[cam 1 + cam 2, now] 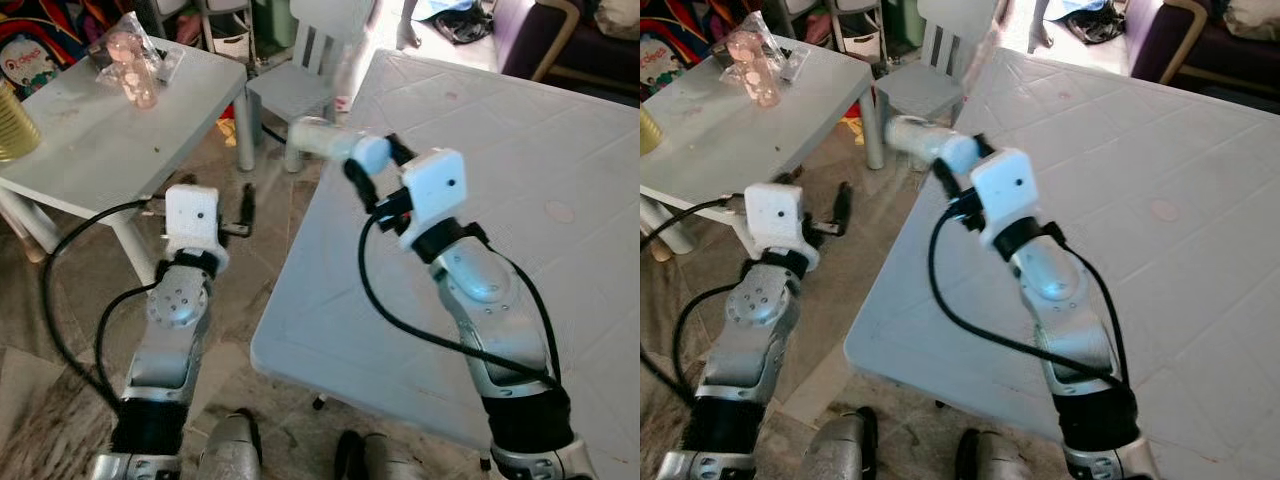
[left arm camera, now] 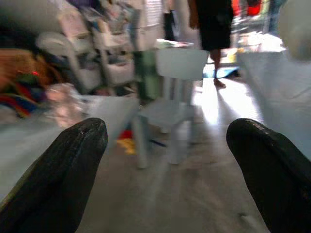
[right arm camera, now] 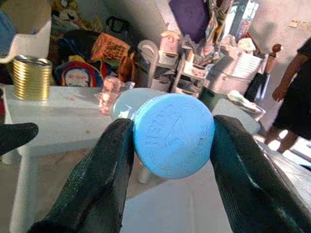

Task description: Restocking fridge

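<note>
My right gripper (image 1: 376, 162) is shut on a pale bottle with a blue cap (image 1: 327, 140), held lying sideways over the left edge of the big white table (image 1: 520, 200). In the right wrist view the blue cap (image 3: 173, 132) faces the camera, pinched between both black fingers (image 3: 104, 179). My left gripper (image 1: 241, 214) hangs open and holds nothing, over the floor between the two tables. Its spread fingers (image 2: 63, 170) frame a small chair.
A low grey table (image 1: 110, 150) on my left carries a wrapped pack of pink cups (image 1: 135, 70) and a gold can (image 1: 15, 125). A small grey chair (image 1: 300, 75) stands behind it. A person (image 3: 296, 97) stands beyond the white table. Cluttered shelves line the back.
</note>
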`<state>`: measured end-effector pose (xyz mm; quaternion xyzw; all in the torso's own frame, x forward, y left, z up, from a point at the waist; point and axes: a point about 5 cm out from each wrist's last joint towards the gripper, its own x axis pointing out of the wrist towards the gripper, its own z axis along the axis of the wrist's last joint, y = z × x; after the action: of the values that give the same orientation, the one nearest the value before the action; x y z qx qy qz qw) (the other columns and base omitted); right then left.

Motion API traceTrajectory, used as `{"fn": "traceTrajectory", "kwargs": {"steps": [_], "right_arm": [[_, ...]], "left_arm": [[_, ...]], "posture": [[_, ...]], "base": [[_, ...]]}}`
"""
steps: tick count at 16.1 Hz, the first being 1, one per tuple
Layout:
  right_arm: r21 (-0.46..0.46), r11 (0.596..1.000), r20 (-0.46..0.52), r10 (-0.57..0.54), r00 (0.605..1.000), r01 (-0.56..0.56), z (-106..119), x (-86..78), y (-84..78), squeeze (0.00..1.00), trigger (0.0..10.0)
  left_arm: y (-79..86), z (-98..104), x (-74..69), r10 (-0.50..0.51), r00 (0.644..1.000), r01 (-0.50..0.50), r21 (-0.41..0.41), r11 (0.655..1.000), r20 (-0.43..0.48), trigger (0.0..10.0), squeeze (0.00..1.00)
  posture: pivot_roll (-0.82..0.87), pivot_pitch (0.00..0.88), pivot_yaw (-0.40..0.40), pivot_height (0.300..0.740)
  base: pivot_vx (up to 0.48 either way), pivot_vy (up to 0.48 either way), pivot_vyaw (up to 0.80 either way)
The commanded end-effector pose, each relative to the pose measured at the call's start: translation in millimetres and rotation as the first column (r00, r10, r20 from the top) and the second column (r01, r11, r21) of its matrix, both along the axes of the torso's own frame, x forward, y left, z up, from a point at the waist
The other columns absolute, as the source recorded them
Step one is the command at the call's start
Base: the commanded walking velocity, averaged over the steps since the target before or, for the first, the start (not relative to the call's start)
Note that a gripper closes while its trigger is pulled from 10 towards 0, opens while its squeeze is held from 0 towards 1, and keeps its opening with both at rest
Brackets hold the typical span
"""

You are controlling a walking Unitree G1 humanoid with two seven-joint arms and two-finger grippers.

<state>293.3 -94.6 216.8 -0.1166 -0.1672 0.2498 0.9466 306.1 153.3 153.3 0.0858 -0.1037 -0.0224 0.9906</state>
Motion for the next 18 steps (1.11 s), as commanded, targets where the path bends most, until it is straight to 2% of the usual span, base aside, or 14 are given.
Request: {"fn": "traceTrajectory", "kwargs": {"steps": [1, 2, 4, 6, 9, 10, 12, 13, 15, 18], "right_arm": [[0.016, 0.999, 0.064, 0.027, 0.998, -0.028, 15.3, -3.1, 4.0, 0.0, 0.0], [0.019, 0.999, 0.063, 0.034, 0.997, -0.036, 15.9, -1.7, 5.5, 0.0, 0.0], [0.02, 0.999, 0.063, 0.028, 0.998, -0.03, 16.8, 0.8, 4.9, 0.0, 0.0], [0.068, 0.997, 0.018, -0.027, 0.999, 0.025, 14.3, 6.2, -5.4, 0.0, 0.0], [0.122, 0.99, -0.031, -0.064, 0.997, 0.067, 7.9, 7.9, -12.3, 0.0, 0.0], [0.162, 0.984, -0.052, -0.072, 0.996, 0.08, 7.5, 9.2, -14.4, 0.0, 0.0], [0.187, 0.979, -0.054, -0.078, 0.996, 0.087, 10.1, 10.5, -14.7, 0.0, 0.0], [0.206, 0.974, -0.066, -0.086, 0.994, 0.097, 10.2, 11.9, -14.4, 0.0, 10.0], [0.217, 0.971, -0.076, -0.085, 0.993, 0.099, 9.9, 14.1, -11.7, 0.0, 10.0], [0.218, 0.972, -0.076, -0.071, 0.995, 0.086, 7.9, 11.4, -9.0, 0.0, 10.0]], "left_arm": [[7.6, -3.4, -3.0, 0.046, 0.999, -0.047, 0.056, 0.997, 0.02, 10.0, 0.0], [16.9, -7.6, -2.9, 0.106, 0.994, -0.106, 0.065, 0.992, 0.007, 10.0, 0.0], [24.2, -9.3, -2.6, 0.169, 0.986, -0.168, 0.068, 0.983, -0.001, 10.0, 0.0], [31.1, -12.7, -4.0, 0.218, 0.976, -0.216, 0.076, 0.973, -0.012, 10.0, 0.0], [23.5, -17.2, -8.4, 0.198, 0.98, -0.195, 0.099, 0.976, -0.022, 10.0, 0.0], [21.3, -16.8, -11.8, 0.2, 0.979, -0.197, 0.082, 0.977, -0.034, 10.0, 0.0], [27.4, -21.8, -18.9, 0.208, 0.977, -0.204, 0.075, 0.976, -0.05, 10.0, 0.0], [32.6, -29.9, -22.9, 0.231, 0.97, -0.226, 0.075, 0.971, -0.075, 10.0, 0.0], [32.3, -34.7, -24.1, 0.242, 0.965, -0.235, 0.078, 0.969, -0.098, 10.0, 0.0], [27.2, -31.8, -22.4, 0.244, 0.965, -0.236, 0.081, 0.968, -0.093, 10.0, 0.0]], "posture": [[0.03, 0.083, -0.046, 0.74], [0.03, 0.08, -0.047, 0.74], [0.03, 0.078, -0.046, 0.74], [0.03, 0.076, -0.046, 0.74], [0.05, 0.078, -0.04, 0.74], [0.07, 0.084, -0.039, 0.74], [0.08, 0.096, -0.042, 0.74], [0.08, 0.096, -0.042, 0.74], [0.09, 0.09, -0.042, 0.74], [0.1, 0.093, -0.048, 0.74]], "base": [[0.0, 0.0, 0.0], [0.0, 0.0, 0.0], [0.0, 0.0, 0.0], [0.0, 0.0, 0.0], [0.0, 0.0, 0.0], [0.0, 0.0, 0.0], [0.0, 0.0, 0.0], [0.0, 0.0, 0.0], [0.0, 0.0, 0.0], [0.0, 0.0, 0.67]]}}
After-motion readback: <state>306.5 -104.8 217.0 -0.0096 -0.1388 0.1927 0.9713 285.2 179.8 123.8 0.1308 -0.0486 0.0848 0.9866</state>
